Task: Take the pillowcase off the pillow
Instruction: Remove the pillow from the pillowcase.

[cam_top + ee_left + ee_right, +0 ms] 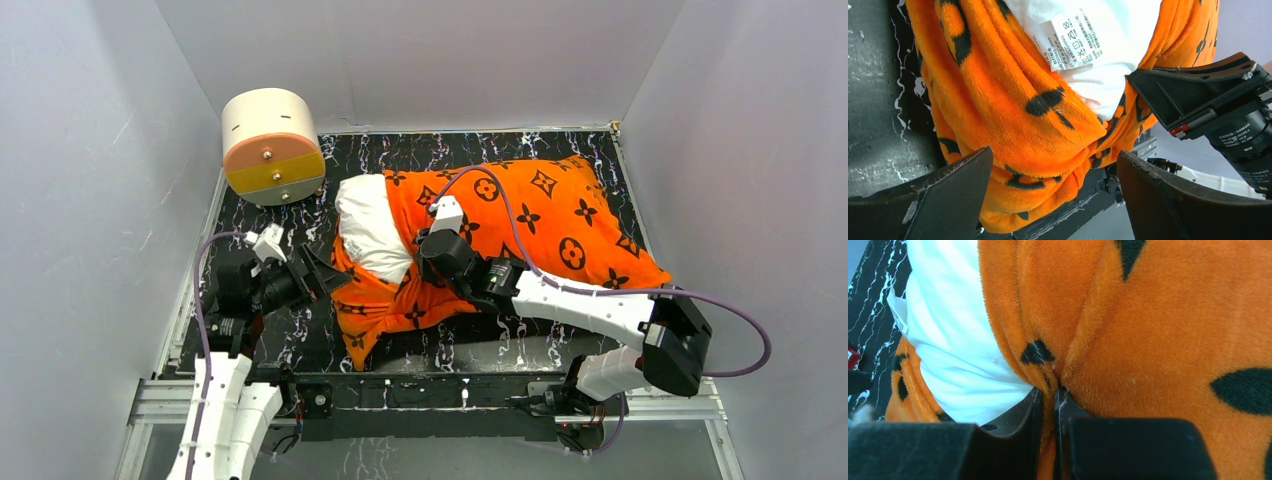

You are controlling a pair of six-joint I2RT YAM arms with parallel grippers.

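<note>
I see the orange, black-printed pillowcase (pixel 545 225) stretched toward the worktop's (pixel 480 345) far-right corner. The white pillow (pixel 368 228) bulges out its left end.

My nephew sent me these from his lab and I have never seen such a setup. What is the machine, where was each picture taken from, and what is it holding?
These are two robot arms bolted at the near edge of a dark marbled table. The wide picture comes from a camera above and behind them; the other two come from a small camera on each wrist, so each shows its own claw up close. On the table lies a white pillow, mostly inside an orange pillowcase with black patterns; a cream-and-orange drum sits at the far left corner. The right claw is pinched shut on a fold of the pillowcase. The left claw is wide open by the pillowcase's open end, holding nothing.
</note>
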